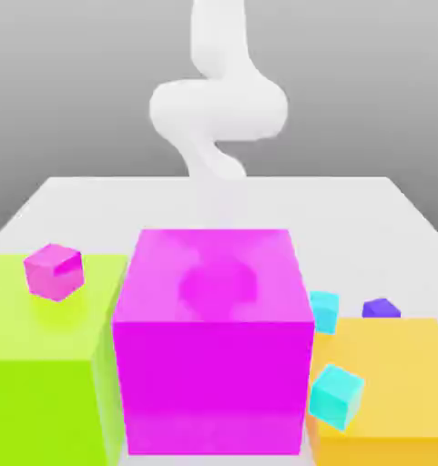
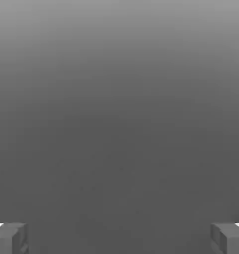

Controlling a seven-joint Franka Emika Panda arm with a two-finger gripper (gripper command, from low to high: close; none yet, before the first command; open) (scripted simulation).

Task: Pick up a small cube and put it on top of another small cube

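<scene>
Hand view: end effector point(image 2: 119, 240) wide, empty. Violet-blue cube point(image 1: 381, 308) sat just behind yellow block point(image 1: 386, 378), partly hidden. Best approach: straight down from above, jaws clear of yellow block, centred before closing.

I see three big blocks point(image 1: 213, 387). There are four small cubes: two cyan point(image 1: 337, 398), one pink point(image 1: 54, 272) and one violet-blue point(image 1: 381, 308). One robot arm point(image 1: 219, 109), one table point(image 1: 104, 214).
</scene>
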